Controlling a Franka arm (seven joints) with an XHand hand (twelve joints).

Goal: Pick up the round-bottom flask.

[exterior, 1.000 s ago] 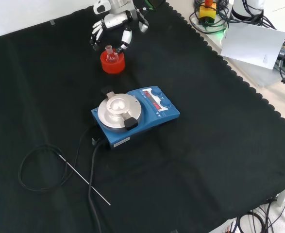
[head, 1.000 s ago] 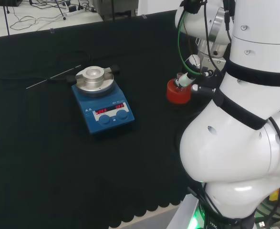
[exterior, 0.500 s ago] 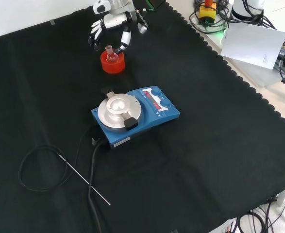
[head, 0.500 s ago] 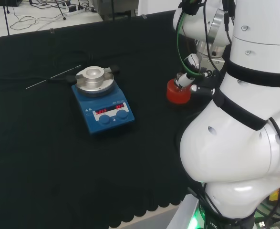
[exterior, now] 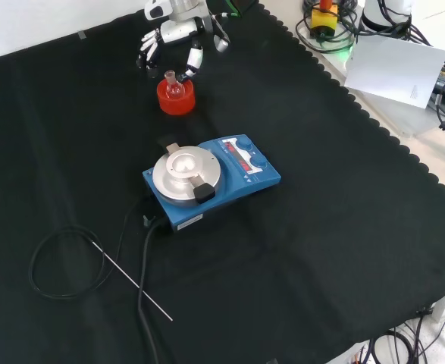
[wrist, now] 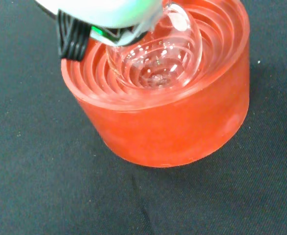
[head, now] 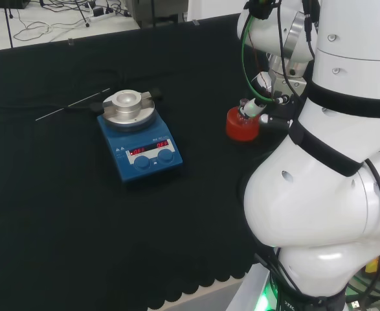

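Black-clothed tabletop (exterior: pixel 321 227) | flask (exterior: pixel 176 86) sits in red stand (exterior: pixel 176 99), beyond hotplate (exterior: pixel 211 178) | hand (exterior: pixel 178 38) above, fingers spread, holding nothing | risk: fingertips slip on glass neck, tipping flask or dragging stand

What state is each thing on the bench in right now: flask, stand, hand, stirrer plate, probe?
Round-bottom flask: upright, seated in the red ribbed stand, not lifted.
Red ribbed stand: flat on the cloth, holding the flask.
Hand: above the flask, fingers spread around its neck, not closed on it.
Blue stirrer plate: powered, red display lit, silver metal flask-holder block on top plate.
Thin metal probe: lying flat on the cloth.
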